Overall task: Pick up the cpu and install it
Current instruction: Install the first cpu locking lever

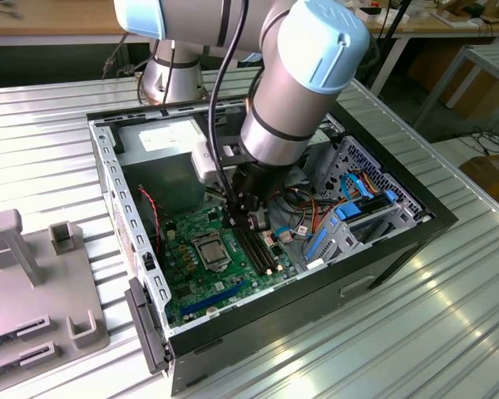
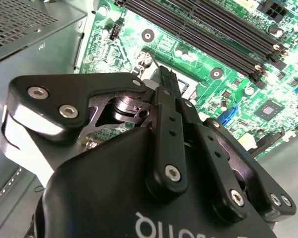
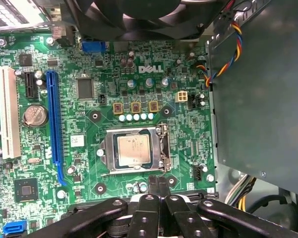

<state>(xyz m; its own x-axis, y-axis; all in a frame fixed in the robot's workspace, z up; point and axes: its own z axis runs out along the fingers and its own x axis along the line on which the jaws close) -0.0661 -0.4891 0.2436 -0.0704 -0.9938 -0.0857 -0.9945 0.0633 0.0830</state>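
Observation:
The cpu (image 3: 133,151) is a silvery square lying flat in the socket (image 3: 161,151) on the green motherboard (image 3: 154,94), inside the socket's metal frame. In the exterior view the cpu (image 1: 209,248) sits near the middle of the board in the open computer case (image 1: 399,241). My gripper (image 1: 254,223) hangs inside the case just above the board, beside the socket on the exterior view's right. In both wrist views its black fingers (image 3: 159,186) are pressed together with nothing between them, the tips (image 2: 166,79) just short of the socket's edge.
Black memory slots (image 1: 262,249) run beside the gripper. A power supply (image 1: 162,141) and a fan (image 3: 139,15) close off the back of the case; a drive cage with blue parts and cables (image 1: 358,208) stands on the exterior view's right. A grey fixture (image 1: 33,283) stands on the ribbed table.

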